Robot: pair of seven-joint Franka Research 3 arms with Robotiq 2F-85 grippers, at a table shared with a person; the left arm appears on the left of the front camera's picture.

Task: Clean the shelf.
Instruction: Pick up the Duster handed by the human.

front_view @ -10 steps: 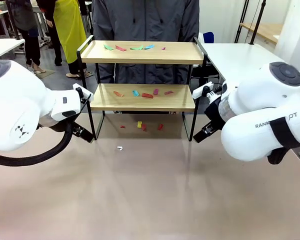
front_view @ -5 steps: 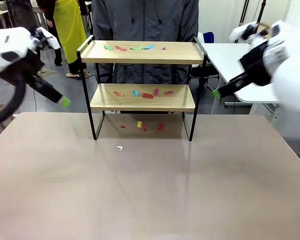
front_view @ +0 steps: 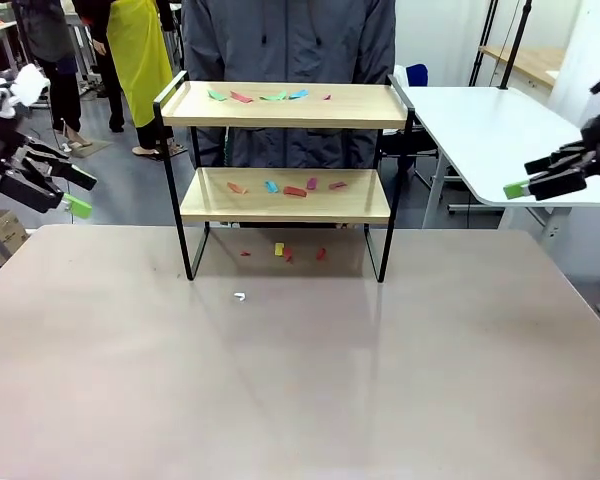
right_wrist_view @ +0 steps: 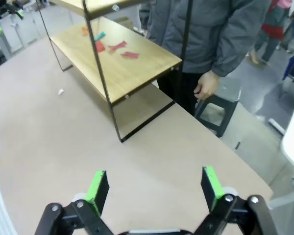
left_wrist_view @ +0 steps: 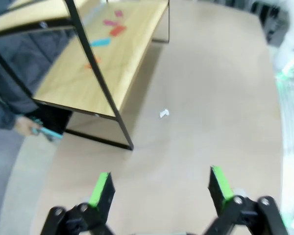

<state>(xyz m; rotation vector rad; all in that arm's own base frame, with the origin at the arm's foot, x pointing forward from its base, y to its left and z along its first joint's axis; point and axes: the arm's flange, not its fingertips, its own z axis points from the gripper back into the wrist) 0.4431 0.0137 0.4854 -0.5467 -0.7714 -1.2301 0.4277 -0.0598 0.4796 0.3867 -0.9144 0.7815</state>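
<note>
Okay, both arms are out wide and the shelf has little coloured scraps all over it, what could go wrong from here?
1. The scraps on the lower board lie flat under the top board; reaching in may bump the shelf and shift it.
2. Sweeping could push scraps onto the table, where some already lie.
3. The person's hand hangs close behind the shelf and might get struck.

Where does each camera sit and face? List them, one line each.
Front: fixed between the arms, facing the shelf and the person; left pincer and right pincer open at the edges.
Left wrist: on the left arm, looking past its pincer at the shelf's end.
Right wrist: likewise from the other end, with the person's hand.
Shared: the white scrap, all three.
</note>
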